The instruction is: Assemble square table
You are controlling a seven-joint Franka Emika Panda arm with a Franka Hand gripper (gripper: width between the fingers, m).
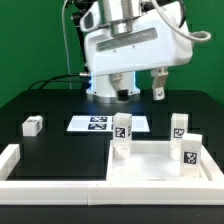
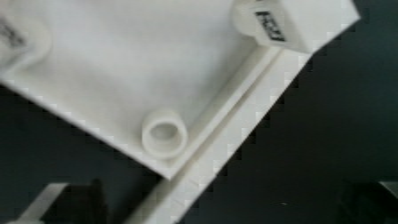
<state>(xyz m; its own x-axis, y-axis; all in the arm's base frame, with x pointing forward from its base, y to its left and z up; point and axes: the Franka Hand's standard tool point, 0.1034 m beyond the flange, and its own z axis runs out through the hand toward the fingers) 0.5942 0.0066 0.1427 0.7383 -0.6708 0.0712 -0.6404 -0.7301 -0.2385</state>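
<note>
The square table top [image 1: 150, 165] lies at the exterior view's front right, a white tray with a raised rim. Three white tagged legs stand upright on or by it: one at its back left corner [image 1: 122, 130], two on the right [image 1: 180, 125] [image 1: 190, 150]. Another leg [image 1: 33, 125] lies loose at the left. My gripper [image 1: 140, 92] hangs open and empty above the table behind the top. In the wrist view the top [image 2: 125, 60] shows a round corner hole [image 2: 164, 132] and two tagged legs [image 2: 276, 25]. My gripper [image 2: 214, 212] is apart from them.
The marker board [image 1: 100, 123] lies flat behind the top. A long white rail [image 1: 55, 190] runs along the front and up the left side [image 1: 10, 160]; it also crosses the wrist view [image 2: 240, 115] beside the top. Green walls stand behind.
</note>
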